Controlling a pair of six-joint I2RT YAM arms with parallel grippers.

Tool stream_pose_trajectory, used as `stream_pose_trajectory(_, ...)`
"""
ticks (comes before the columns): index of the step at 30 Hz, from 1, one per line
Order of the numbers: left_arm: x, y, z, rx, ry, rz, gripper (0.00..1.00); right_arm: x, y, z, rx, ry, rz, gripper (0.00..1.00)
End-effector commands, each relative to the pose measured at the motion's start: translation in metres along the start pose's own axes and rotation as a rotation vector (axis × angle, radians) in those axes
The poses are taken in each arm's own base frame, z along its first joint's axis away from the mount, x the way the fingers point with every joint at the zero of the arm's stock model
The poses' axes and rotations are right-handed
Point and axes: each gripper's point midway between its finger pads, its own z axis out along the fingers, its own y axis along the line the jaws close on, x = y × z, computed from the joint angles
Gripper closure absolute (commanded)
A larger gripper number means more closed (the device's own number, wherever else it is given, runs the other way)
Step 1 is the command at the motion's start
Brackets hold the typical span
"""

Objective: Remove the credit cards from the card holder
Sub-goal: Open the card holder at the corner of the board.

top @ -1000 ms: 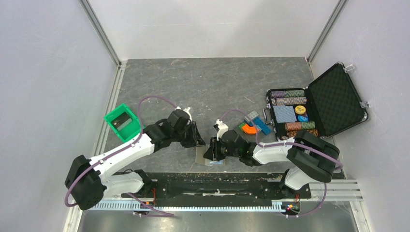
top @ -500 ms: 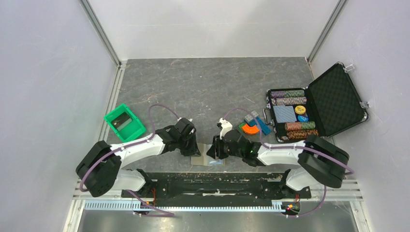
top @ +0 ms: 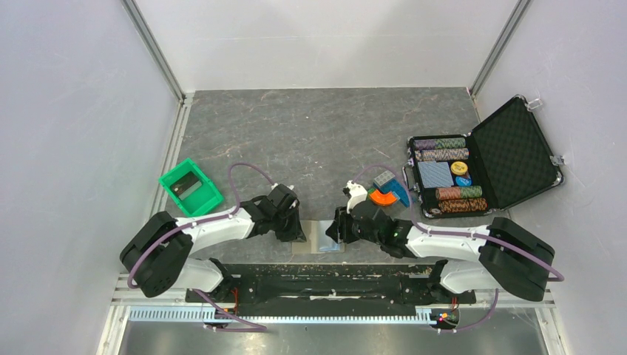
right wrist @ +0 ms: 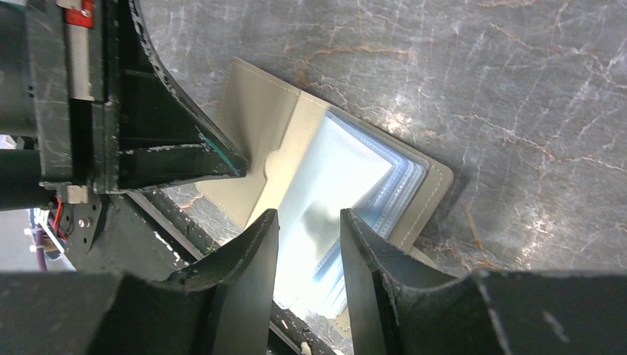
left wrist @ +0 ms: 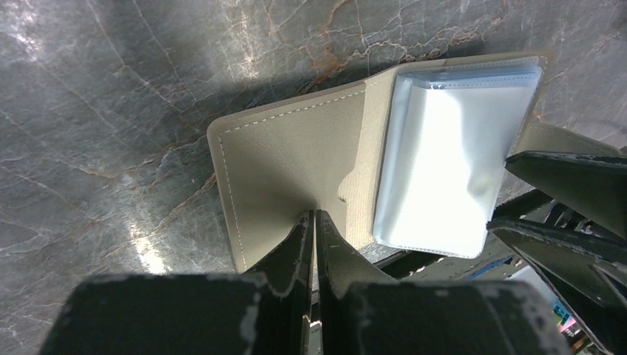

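The taupe card holder (top: 318,238) lies open on the table near the front edge. Its shiny pale-blue plastic sleeves (left wrist: 444,163) fan over the right half. My left gripper (left wrist: 312,214) is shut, its tips pressed against the bare left flap (left wrist: 288,170). My right gripper (right wrist: 309,214) is open just above the sleeves (right wrist: 347,177), which show in the gap between its fingers. Glare hides what the sleeves hold, so no credit cards show there. A dark grey card-like rectangle (top: 189,185) lies in the green bin.
The green bin (top: 171,185) sits at the left. An open black chip case (top: 517,151) with chips and a blue deck stands at the right. Orange and blue items (top: 384,194) lie behind my right wrist. The table's front edge runs just beside the holder.
My left gripper came down onto the holder's left flap and shut. My right gripper slid back to the right and opened wider. The holder now lies spread open.
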Motion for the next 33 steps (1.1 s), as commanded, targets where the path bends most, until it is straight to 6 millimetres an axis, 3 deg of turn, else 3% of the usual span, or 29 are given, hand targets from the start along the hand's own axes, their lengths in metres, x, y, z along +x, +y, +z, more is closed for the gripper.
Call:
stream_pose_trajectory(1, 0.002, 0.009, 0.005, -0.014, -0.009, 0.021, 0.90, 0.004, -0.009, -0.001, 0.027, -0.007, 0.015, 0.60)
stream_pose_trajectory(5, 0.004, 0.009, 0.005, -0.010, -0.003, 0.017, 0.90, 0.006, -0.010, -0.003, 0.023, -0.006, 0.020, 0.49)
stream_pose_trajectory(23, 0.006, 0.004, 0.003, 0.024, 0.003, 0.009, 0.91, 0.013, -0.003, -0.001, -0.015, 0.011, 0.103, 0.48)
stream_pose_trajectory(33, 0.007, 0.002, 0.004, 0.033, 0.011, 0.005, 0.91, 0.004, 0.011, -0.004, -0.083, -0.025, 0.162, 0.46)
